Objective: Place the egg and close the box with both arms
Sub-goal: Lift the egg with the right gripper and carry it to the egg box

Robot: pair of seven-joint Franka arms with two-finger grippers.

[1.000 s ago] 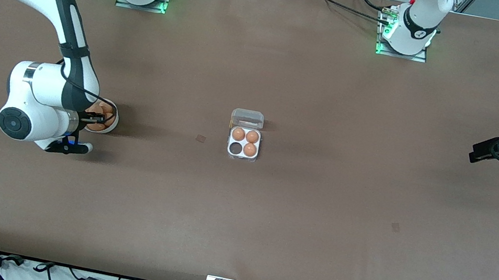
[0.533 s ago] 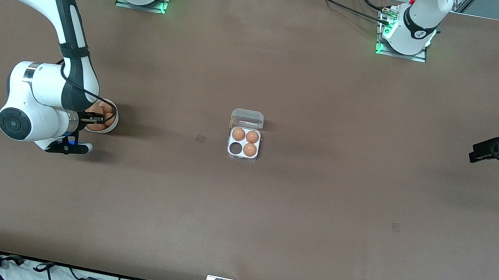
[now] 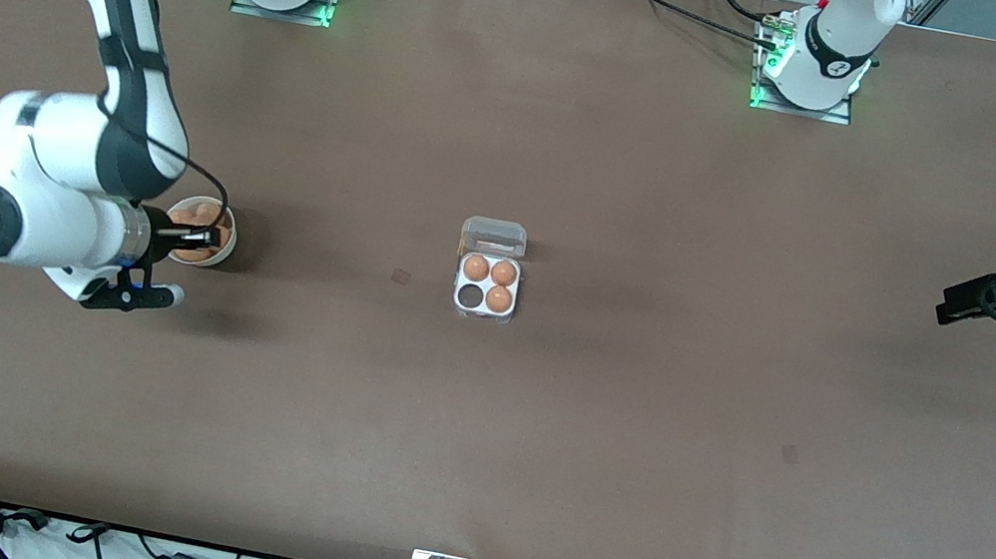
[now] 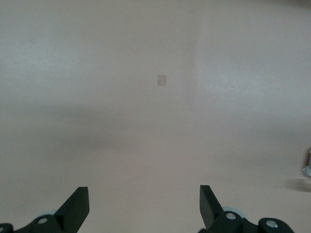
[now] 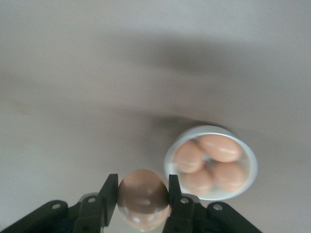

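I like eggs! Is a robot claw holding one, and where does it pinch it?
Yes. The right claw pinches an egg by its two sides, above the bowl. The left claw holds nothing.

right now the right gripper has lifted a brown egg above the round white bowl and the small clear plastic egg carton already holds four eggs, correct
Not quite. The front view shows the small clear plastic egg carton holding three eggs, with one cell empty, not four. The rest stands: the right gripper is shut on a brown egg above the round white bowl.
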